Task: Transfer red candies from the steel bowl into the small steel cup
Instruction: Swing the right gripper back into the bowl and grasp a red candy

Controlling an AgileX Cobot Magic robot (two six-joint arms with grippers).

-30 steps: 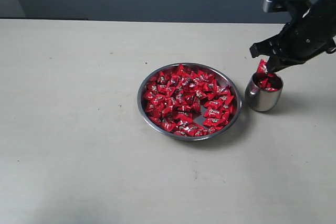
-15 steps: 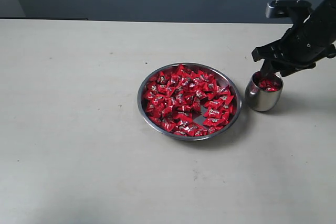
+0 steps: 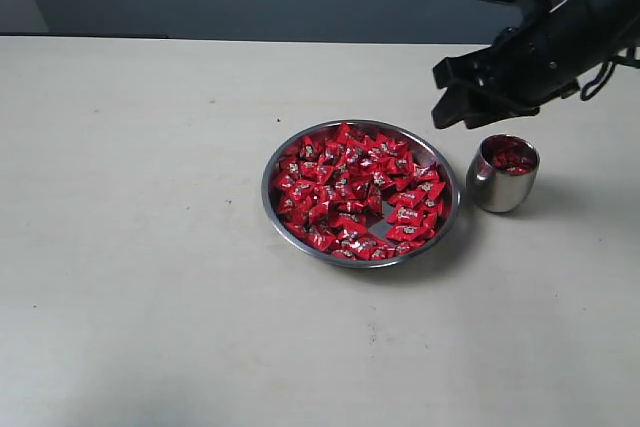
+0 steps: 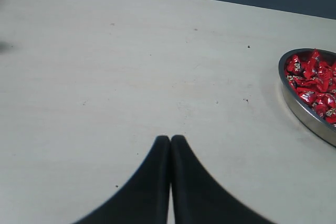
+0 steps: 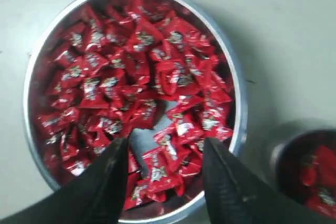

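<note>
- The right gripper (image 3: pixel 456 113) hangs in the air above the near edges of dish and cup. Its black jaws are set wide apart with nothing between them, and its wrist view looks straight down on the sweets.
- The left gripper (image 4: pixel 170 141) sits off to the side over the bare, pale tabletop (image 3: pixel 150 247). Its two dark fingers are pressed together and hold nothing.
- The small, bright red candies (image 3: pixel 350 187), pillow-shaped in crimped wrappers, lie heaped in the wide, shallow, shiny steel bowl (image 3: pixel 268 187) in the middle of the tabletop. A patch of bare metal shows near the bowl's centre.
- Just beside the bowl, on the right arm's side, stands the small steel cup (image 3: pixel 497 195), round-bodied and upright, with a few red candies already inside.
- Each sweet looks light to me, probably firm under a slick, crackly wrapper. I'd expect one to slide or squirt out of a loose pinch, and the heap to shift when nudged.
- The best hold, I reckon, is across the plump middle of a sweet lying on top, perhaps at the edge of the bare patch. The thin pointed ends would only fold.
- The cup looks light and narrow-mouthed, so a knock might tip it. Letting go right over the mouth seems wise.
</note>
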